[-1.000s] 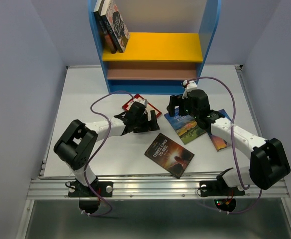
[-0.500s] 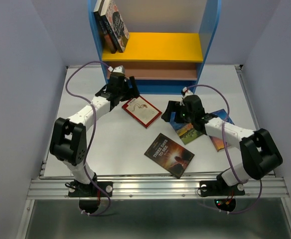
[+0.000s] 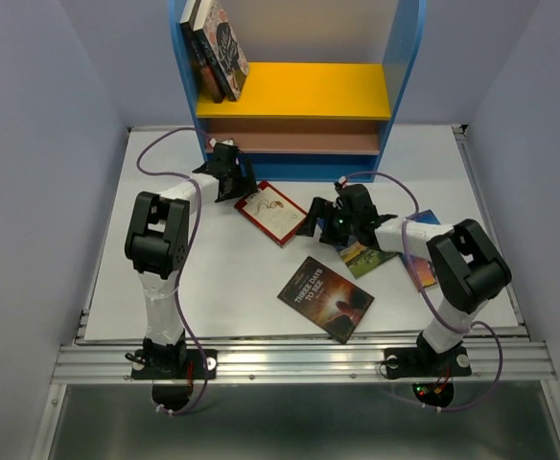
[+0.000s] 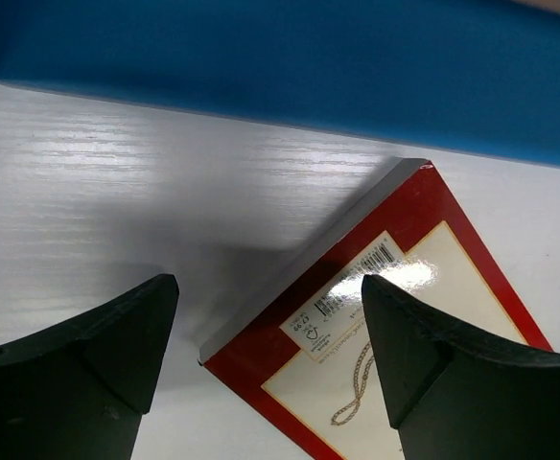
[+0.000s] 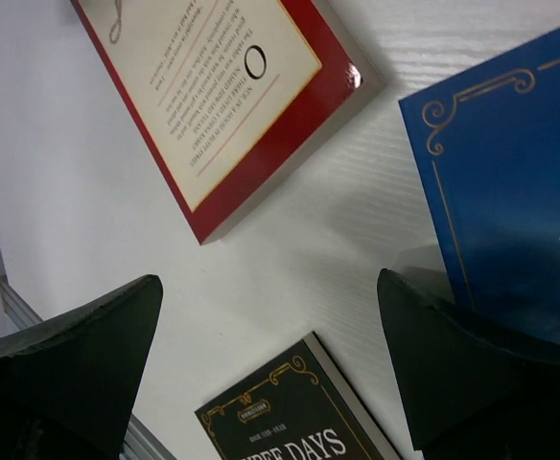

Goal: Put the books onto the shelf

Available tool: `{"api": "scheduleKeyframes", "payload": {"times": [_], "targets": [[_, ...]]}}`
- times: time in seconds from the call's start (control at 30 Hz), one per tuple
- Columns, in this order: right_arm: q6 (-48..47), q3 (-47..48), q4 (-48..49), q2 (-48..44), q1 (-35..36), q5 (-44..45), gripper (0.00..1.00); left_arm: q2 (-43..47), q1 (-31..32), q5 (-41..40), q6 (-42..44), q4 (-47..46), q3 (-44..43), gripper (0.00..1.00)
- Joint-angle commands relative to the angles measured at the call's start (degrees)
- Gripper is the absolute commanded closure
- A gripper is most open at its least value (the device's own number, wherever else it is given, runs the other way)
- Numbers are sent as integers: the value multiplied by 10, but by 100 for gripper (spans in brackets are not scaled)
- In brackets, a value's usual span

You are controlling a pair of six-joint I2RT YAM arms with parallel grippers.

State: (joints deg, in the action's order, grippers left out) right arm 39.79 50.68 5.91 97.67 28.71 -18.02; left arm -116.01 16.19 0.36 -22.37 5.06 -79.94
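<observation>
While left gripper point(image 4: 268, 287) and right gripper point(image 5: 268, 283) gape empty, red-white book point(image 3: 272, 212) lies between them.

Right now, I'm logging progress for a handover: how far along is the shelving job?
Done: a few books lean left on the shelf's yellow board. In hand: nothing; the left fingers stand open at a corner of the red-white book, the right fingers open above the table. Left: that book, Three Days to See, the blue landscape book and another book under the right arm.
</observation>
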Motion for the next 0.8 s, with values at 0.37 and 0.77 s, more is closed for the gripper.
{"api": "scheduleKeyframes", "payload": {"times": [0.37, 0.77], "targets": [[71, 46, 49, 64, 12, 2, 0, 21, -6, 58, -28, -32, 76, 50], [106, 89, 48, 102, 12, -12, 0, 104, 36, 137, -104, -104, 249, 68]]}}
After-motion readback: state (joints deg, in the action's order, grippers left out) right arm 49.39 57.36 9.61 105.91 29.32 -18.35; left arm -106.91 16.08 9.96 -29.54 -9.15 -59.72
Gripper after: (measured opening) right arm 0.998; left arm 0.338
